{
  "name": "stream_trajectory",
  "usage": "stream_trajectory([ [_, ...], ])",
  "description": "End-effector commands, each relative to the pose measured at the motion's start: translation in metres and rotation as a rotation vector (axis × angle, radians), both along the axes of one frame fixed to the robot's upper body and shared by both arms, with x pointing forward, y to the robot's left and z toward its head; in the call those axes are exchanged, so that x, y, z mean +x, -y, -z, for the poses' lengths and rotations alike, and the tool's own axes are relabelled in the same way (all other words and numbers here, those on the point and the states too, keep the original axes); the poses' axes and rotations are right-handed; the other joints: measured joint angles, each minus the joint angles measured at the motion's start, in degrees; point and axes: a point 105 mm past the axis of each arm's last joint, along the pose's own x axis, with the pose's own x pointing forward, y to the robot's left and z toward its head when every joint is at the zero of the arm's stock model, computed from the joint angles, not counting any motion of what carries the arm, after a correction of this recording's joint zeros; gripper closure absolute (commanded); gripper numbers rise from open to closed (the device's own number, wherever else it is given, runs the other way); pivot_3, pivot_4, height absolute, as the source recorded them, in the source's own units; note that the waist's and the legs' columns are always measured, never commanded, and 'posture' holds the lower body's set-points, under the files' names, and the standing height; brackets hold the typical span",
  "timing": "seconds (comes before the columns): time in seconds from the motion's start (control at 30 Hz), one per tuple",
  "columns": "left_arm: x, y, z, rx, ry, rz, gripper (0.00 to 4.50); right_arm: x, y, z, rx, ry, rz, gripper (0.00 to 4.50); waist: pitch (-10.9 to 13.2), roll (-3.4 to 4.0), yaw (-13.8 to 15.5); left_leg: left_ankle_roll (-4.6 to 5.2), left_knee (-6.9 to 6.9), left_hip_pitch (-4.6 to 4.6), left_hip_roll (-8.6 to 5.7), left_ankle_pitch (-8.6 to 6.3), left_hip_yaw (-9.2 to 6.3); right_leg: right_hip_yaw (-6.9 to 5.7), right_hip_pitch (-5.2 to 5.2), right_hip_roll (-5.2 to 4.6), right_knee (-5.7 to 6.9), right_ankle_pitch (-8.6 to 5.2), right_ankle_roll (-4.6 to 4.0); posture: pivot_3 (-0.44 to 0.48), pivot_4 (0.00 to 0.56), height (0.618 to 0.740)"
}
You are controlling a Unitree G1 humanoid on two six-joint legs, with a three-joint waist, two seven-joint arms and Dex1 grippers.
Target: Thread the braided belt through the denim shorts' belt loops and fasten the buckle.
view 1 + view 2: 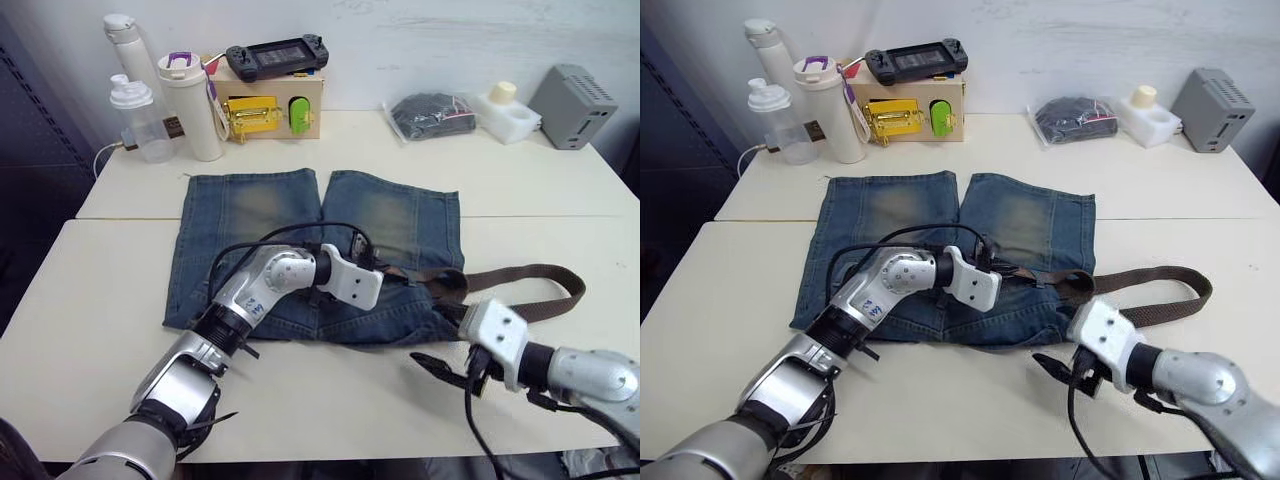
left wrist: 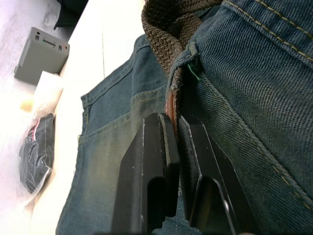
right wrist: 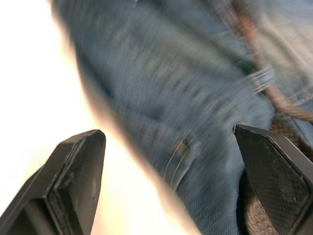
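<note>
right hand [image 1: 440,368] hovers over the bare bench [image 1: 330,400] just off the waistband edge of the denim shorts [image 1: 280,215], fingers spread wide, holding nothing. left hand [image 2: 171,147] lies on the waistband, fingers pressed together, pinching what appears to be the leather tip of the braided belt [image 1: 530,290] where it comes through a belt loop [image 2: 188,54]. the shorts lie flat mid-bench, legs pointing away. the belt passes along the waistband and loops out onto the bench on the right side. beyond the shorts: bottles [image 1: 165,95], a wooden box [image 1: 270,105], a black bundle in clear plastic [image 1: 432,113], a grey box [image 1: 572,92].
</note>
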Motion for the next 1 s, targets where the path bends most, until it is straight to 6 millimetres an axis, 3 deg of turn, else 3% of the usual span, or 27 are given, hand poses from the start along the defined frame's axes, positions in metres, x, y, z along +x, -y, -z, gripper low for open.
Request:
stream_trajectory([
  [0.03, -0.001, 0.004, -0.007, -0.018, 0.017, 0.019, 4.5, 0.0, -0.004, -0.002, -0.081, 0.127, -0.068, 0.04, 0.0, -0.02, 0.2, 0.0, 0.0, 0.0, 0.02, 0.0, -0.02, -0.01, 0.0, -0.01, 0.01, 0.0, 0.0, 0.0, 0.15, 0.646],
  [0.13, -0.002, 0.007, -0.008, -0.015, 0.022, 0.032, 4.5, 0.008, 0.004, 0.012, -0.185, 0.19, -0.05, 0.93, 0.0, -0.04, 0.2, -0.01, 0.0, 0.0, 0.03, 0.0, -0.01, 0.0, -0.02, 0.01, 0.07, 0.0, 0.0, 0.0, 0.15, 0.646],
  [0.2, -0.003, 0.01, -0.01, -0.012, 0.029, 0.045, 4.5, 0.013, 0.008, 0.018, -0.207, 0.203, -0.014, 1.85, 0.0, -0.08, 0.3, -0.01, 0.03, 0.0, 0.03, 0.0, -0.02, 0.01, -0.03, 0.04, 0.08, 0.0, 0.0, 0.0, 0.15, 0.646],
  [0.23, -0.003, 0.012, -0.011, -0.008, 0.034, 0.054, 4.5, 0.014, 0.009, 0.021, -0.213, 0.203, -0.002, 2.52, 0.0, -0.08, 0.4, -0.01, 0.04, -0.01, 0.02, 0.0, -0.02, 0.01, -0.03, 0.04, 0.08, 0.0, 0.0, 0.0, 0.15, 0.646],
  [0.27, -0.003, 0.014, -0.012, 0.0, 0.042, 0.062, 4.5, 0.015, 0.008, 0.022, -0.212, 0.205, 0.002, 2.79, 0.1, -0.1, 0.4, -0.01, 0.04, -0.01, 0.01, 0.0, -0.02, 0.03, -0.04, 0.04, 0.11, 0.0, 0.0, 0.0, 0.15, 0.646],
  [0.37, -0.003, 0.019, -0.012, 0.05, 0.09, 0.083, 4.5, 0.017, 0.007, 0.023, -0.201, 0.212, 0.023, 4.25, 0.1, -0.13, 0.6, -0.02, 0.09, -0.02, 0.01, 0.0, -0.04, 0.04, -0.04, 0.08, 0.13, 0.0, 0.0, 0.0, 0.15, 0.646],
  [0.4, -0.002, 0.02, -0.011, 0.067, 0.107, 0.088, 4.5, 0.018, 0.007, 0.024, -0.2, 0.211, 0.027, 4.47, 0.1, -0.13, 0.6, -0.02, 0.1, -0.03, 0.0, 0.0, -0.02, 0.05, -0.04, 0.09, 0.13, 0.0, 0.0, 0.0, 0.15, 0.646],
  [0.63, -0.003, 0.029, -0.024, 0.085, 0.271, 0.131, 4.5, 0.035, 0.02, 0.028, -0.22, 0.209, 0.135, 4.47, 0.1, -0.27, 0.6, -0.02, 0.12, -0.03, 0.01, 0.0, -0.01, 0.07, -0.09, 0.1, 0.25, 0.0, 0.0, 0.0, 0.15, 0.646],
  [1.0, 0.001, -0.037, -0.022, 0.181, 0.327, 0.042, 4.5, 0.048, 0.041, 0.033, -0.238, 0.177, 0.256, 4.47, 0.1, -0.28, 0.4, -0.07, 0.19, -0.04, -0.05, -0.03, -0.02, 0.08, -0.54, 0.11, 0.84, 0.0, 0.0, 0.0, 0.15, 0.646],
])
